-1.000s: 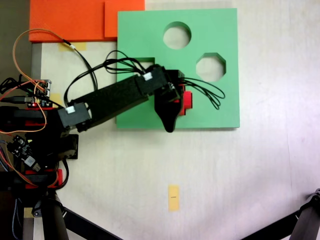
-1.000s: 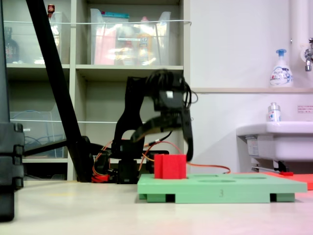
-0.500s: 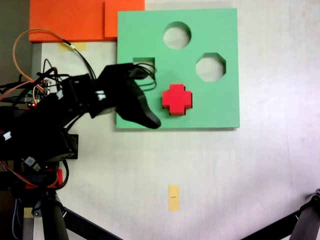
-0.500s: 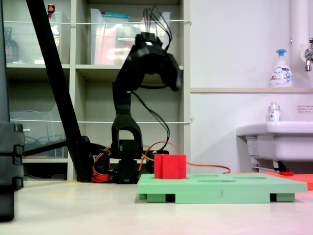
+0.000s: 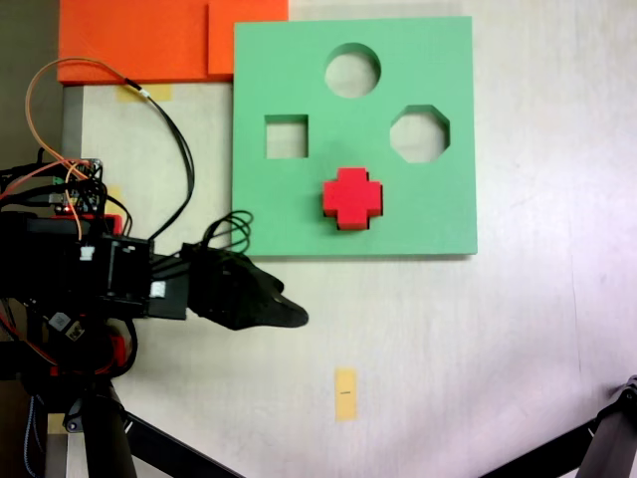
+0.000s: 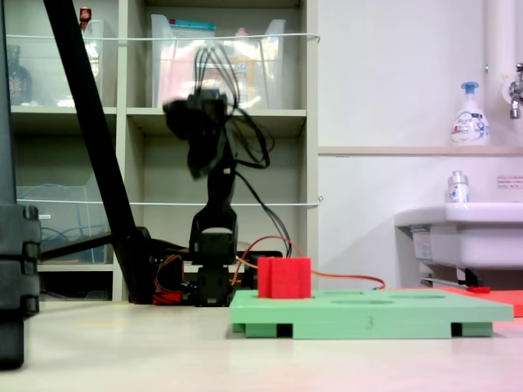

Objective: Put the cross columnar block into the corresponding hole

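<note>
The pale bench [image 5: 478, 339] carries everything here, with an orange foam sheet [image 5: 139, 40] at its upper left corner in the top-down fixed view. Next in size is the square green foam board [image 5: 438, 214], lying flat and pierced by a round hole [image 5: 352, 71], a square hole [image 5: 286, 136] and an octagonal hole [image 5: 419, 133].

The black arm [image 5: 100, 279] is folded over its base at the left of the top-down fixed view, well apart from the board. In the side-on fixed view it stands raised high above the bench, in front of the shelving [image 6: 163, 122]. Its pincer [image 5: 284, 314] tapers to a single dark tip over bare bench below the board's lower left corner; one jaw lies behind the other, so I cannot tell whether it is apart or together. It holds nothing.

The cross columnar block [image 5: 351, 197] sits in the corresponding hole [image 5: 338, 223], whose dark edge shows along the block's right and lower sides. From the side the block [image 6: 284, 278] stands upright and proud of the board's top surface [image 6: 368, 306].

The placing step looks done and the arm appears to be in its retreat. If anything is left, it would be a gentle press from above to seat the block deeper; otherwise, parking the arm.

A small yellow tape strip [image 5: 344, 393] lies on the bench below.
</note>
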Controlling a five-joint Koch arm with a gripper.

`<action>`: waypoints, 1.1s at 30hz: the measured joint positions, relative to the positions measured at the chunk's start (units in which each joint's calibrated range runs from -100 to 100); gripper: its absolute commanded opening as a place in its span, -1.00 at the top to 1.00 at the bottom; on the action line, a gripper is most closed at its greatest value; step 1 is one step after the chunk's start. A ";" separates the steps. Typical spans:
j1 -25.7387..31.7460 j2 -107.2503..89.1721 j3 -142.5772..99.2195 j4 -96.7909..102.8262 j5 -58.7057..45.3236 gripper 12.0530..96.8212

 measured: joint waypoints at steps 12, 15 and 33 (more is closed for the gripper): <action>-0.59 -0.68 -57.62 35.34 -2.30 -0.25; -0.49 -0.96 -69.18 53.84 -4.00 -0.25; 0.49 -0.82 -73.69 64.81 -7.28 0.16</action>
